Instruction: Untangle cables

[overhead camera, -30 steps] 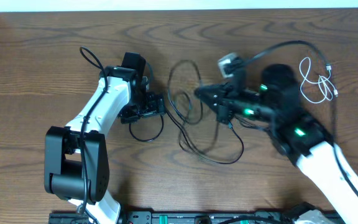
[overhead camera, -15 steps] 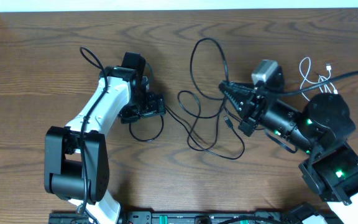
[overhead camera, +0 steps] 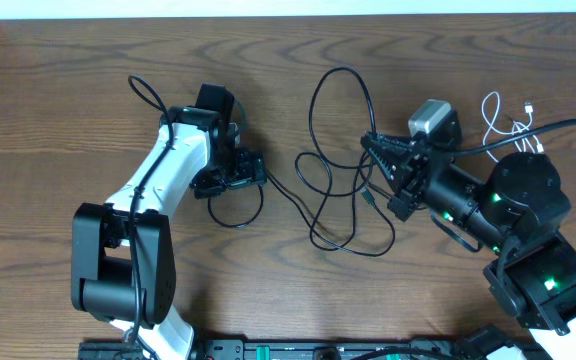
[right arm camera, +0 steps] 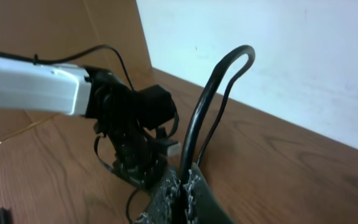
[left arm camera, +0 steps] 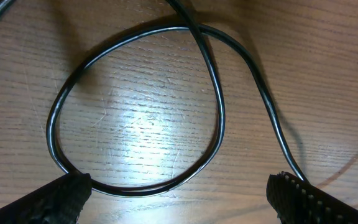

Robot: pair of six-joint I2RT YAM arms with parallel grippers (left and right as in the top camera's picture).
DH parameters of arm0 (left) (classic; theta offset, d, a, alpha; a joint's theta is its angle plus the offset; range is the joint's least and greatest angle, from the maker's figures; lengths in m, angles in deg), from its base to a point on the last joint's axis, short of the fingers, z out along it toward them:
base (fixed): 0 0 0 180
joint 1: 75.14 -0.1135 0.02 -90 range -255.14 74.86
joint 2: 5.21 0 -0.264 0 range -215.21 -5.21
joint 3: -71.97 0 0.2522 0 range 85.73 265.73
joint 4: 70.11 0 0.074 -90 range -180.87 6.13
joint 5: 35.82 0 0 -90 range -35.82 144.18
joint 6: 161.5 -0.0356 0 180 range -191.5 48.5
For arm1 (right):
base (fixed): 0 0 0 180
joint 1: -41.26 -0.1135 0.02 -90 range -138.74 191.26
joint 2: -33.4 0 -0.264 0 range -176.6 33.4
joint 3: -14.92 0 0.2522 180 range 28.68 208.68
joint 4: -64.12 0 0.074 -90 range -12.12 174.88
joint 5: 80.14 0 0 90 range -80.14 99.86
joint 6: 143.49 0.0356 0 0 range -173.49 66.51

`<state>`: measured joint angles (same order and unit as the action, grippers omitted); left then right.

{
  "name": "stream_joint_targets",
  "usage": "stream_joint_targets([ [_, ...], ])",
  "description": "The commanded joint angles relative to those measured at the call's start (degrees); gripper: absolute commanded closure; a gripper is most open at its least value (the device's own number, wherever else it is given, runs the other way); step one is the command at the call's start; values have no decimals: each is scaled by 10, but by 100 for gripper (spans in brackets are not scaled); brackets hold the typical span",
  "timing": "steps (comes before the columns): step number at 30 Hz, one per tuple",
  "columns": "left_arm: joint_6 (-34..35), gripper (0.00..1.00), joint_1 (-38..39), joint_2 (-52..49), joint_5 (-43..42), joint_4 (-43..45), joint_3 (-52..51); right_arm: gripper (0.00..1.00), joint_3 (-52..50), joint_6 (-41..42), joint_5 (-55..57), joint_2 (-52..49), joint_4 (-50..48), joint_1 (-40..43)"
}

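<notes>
here the right gripper (right arm camera: 182, 179) is clamped on a black cable (right arm camera: 202, 118); the left gripper (left arm camera: 179, 191) gapes wide.

The left arm (overhead camera: 163, 175), at nine o'clock in the overhead view, has a long white link between black joint housings, a boxy black base, and a thin black wire (overhead camera: 146, 92) looping off its far end. The right arm (overhead camera: 513, 195), at four o'clock, is mostly black and rounded, with small green lights (overhead camera: 548, 283) and a grey camera block (overhead camera: 430, 117). The left fingers (left arm camera: 58, 196) are black with ribbed pads, and the right fingers (right arm camera: 194, 193) are dark and rough-textured.
</notes>
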<state>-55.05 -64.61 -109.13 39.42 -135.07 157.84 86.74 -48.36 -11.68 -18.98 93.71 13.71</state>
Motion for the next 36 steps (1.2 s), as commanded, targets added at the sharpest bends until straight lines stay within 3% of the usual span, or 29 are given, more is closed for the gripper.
stream_joint_targets([
  [1, -8, 5, 0, 2, -2, -3, 1, 99, 4, -9, 6, -5, 21, -3],
  [9, -8, 5, 0, 2, -2, -3, 1, 99, 4, 17, -36, -39, 99, -3],
  [17, -8, 5, 0, 2, -2, -3, 1, 99, 4, 19, -177, -114, 112, -3],
  [22, -8, 5, 0, 2, -2, -3, 1, 74, 4, 41, -185, -165, 125, -3],
  [25, -8, 5, 0, 2, -2, -3, 1, 48, 4, 40, -176, -190, 137, -3],
  [28, -8, 5, 0, 2, -2, -3, 1, 39, 4, 43, -138, -209, 147, -3],
  [33, -8, 5, 0, 2, -2, -3, 1, 39, 4, 87, -33, -232, 180, -3],
  [36, -8, 5, 0, 2, -2, -3, 1, 57, 4, 115, 9, -244, 214, -3],
])
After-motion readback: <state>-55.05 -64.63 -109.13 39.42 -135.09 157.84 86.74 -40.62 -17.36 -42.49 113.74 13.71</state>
